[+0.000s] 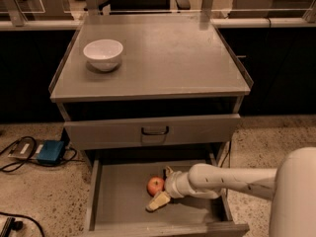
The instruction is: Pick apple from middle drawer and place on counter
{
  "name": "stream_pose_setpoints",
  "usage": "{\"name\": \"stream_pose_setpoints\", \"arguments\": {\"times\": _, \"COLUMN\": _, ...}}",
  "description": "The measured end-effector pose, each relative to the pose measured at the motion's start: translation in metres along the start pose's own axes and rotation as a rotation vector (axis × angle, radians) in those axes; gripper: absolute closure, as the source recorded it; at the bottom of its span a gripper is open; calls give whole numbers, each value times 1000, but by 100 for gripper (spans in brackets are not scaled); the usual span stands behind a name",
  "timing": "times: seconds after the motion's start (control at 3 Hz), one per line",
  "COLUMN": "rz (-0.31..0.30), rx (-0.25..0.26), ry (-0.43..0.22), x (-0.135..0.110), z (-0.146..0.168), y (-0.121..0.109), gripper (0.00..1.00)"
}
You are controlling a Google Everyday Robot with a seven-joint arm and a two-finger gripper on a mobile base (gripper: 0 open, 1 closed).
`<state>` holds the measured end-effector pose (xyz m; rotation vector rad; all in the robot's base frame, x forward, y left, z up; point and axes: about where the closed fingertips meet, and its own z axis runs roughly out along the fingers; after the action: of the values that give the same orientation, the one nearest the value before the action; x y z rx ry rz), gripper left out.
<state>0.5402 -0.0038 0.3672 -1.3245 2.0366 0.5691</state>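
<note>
The apple (pixel 155 185), small and red-orange, lies on the floor of the open middle drawer (pixel 118 204), near its centre. My gripper (pixel 159 188) reaches in from the right on a white arm. It is open. One pale finger (pixel 158 201) lies in front of the apple and the other (pixel 169 172) behind it, so the apple sits between them. The apple rests on the drawer floor. The counter (pixel 168 53) is the flat grey top above.
A white bowl (pixel 103 53) stands on the counter's left part. The shut drawer front with a dark loop handle (pixel 154 131) overhangs the back of the open drawer. A blue box (pixel 50 152) and cables lie on the speckled floor at left.
</note>
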Motion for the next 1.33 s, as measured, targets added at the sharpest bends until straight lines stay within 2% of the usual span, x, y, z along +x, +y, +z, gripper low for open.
{"name": "stream_pose_setpoints", "arguments": {"times": 0.33, "rz": 1, "rx": 1, "ry": 1, "x": 1, "z": 0, "y": 0, "gripper": 16}}
{"name": "stream_pose_setpoints", "arguments": {"times": 1.33, "rz": 1, "rx": 1, "ry": 1, "x": 1, "z": 0, "y": 0, "gripper": 86}}
